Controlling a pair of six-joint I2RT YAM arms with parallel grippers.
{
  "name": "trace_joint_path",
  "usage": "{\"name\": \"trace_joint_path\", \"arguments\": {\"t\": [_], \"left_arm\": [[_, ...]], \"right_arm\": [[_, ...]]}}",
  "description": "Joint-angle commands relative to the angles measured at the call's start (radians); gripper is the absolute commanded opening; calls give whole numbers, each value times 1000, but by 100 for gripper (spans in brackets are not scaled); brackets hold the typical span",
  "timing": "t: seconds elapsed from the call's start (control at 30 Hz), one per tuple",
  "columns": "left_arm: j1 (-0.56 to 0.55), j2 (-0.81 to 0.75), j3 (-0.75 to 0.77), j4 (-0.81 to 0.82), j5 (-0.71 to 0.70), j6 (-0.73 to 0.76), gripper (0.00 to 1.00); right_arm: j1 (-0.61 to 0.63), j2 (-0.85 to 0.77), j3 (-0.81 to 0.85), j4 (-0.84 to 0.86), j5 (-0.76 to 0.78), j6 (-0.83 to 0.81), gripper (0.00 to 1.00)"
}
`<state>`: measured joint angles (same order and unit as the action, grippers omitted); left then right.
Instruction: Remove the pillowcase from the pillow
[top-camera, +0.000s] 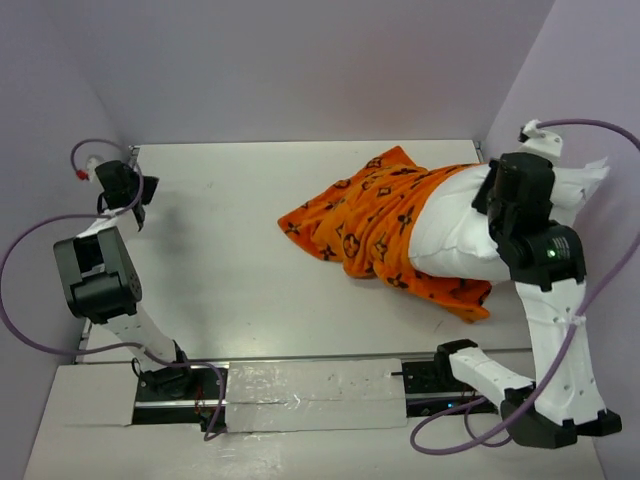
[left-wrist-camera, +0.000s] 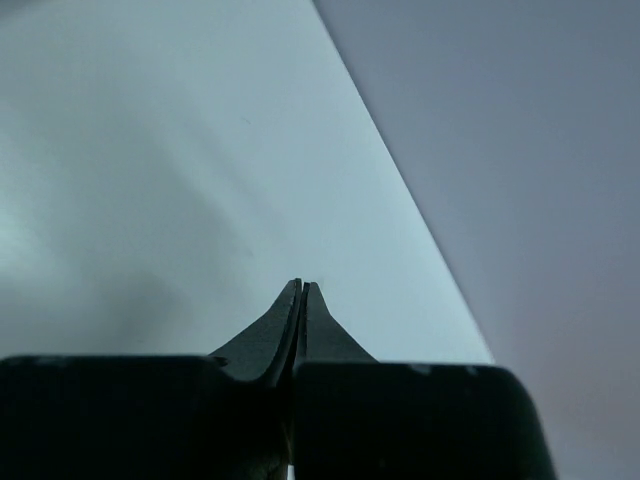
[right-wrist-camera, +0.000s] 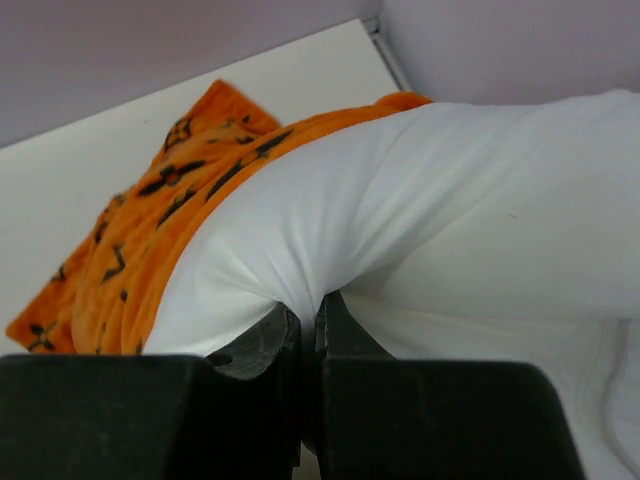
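From above, the right arm (top-camera: 545, 270) covers part of the pillow (top-camera: 450, 235) and part of the right gripper (right-wrist-camera: 315, 308), and the pillow's left end is hidden inside the pillowcase (top-camera: 360, 220). The right wrist view cuts the pillow off at its right and bottom edges

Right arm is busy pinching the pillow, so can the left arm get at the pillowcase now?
Probably yes: only bare table lies between the left gripper, shut and empty at the far-left corner, and the loose end of the pillowcase. A long stretch, though.
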<state>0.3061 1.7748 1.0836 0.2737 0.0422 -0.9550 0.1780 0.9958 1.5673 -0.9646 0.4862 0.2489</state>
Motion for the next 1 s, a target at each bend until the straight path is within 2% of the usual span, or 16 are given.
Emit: {"name": "trace_joint_path", "arguments": {"t": [0.0, 0.07, 0.1, 0.13, 0.17, 0.23, 0.3, 0.4, 0.43, 0.53, 0.6, 0.73, 0.83, 0.93, 0.97], "left_arm": [[-99, -14, 119, -22, 215, 229, 0], [-172, -5, 194, -126, 298, 359, 1], [-211, 8, 226, -175, 339, 404, 9], [-229, 37, 290, -230, 414, 474, 37], [-249, 49, 311, -313, 433, 495, 53], [-295, 75, 337, -343, 456, 536, 99], [-370, 116, 358, -381, 440, 577, 99], [-426, 221, 461, -468, 412, 593, 99], [-432, 254, 537, -496, 426, 591, 99], [-433, 395, 650, -536, 430, 501, 99], [-433, 434, 702, -525, 426, 441, 99], [-435, 506, 734, -469, 412, 273, 99], [-435, 512, 697, -398, 426, 161, 99], [-435, 512, 638, -272, 491, 61, 99], [-437, 515, 621, -166, 517, 47, 99]], "right_arm": [[26, 115, -91, 181, -201, 32, 0], [26, 139, -110, 201, -175, 35, 0], [25, 153, -113, 204, -161, 33, 0], [25, 161, -110, 204, -120, 29, 0], [25, 167, -108, 205, -104, 27, 0], [15, 185, -101, 204, -94, 29, 0], [6, 193, -108, 205, -106, 32, 0], [-5, 191, -136, 216, -113, 27, 0], [-8, 193, -144, 219, -113, 27, 0], [-37, 198, -177, 224, -115, 26, 0], [-58, 204, -205, 227, -133, 30, 0], [-94, 201, -257, 248, -156, 29, 0], [-98, 199, -277, 256, -172, 24, 0], [-98, 202, -288, 263, -179, 23, 0], [-98, 204, -297, 267, -185, 23, 0]]}}
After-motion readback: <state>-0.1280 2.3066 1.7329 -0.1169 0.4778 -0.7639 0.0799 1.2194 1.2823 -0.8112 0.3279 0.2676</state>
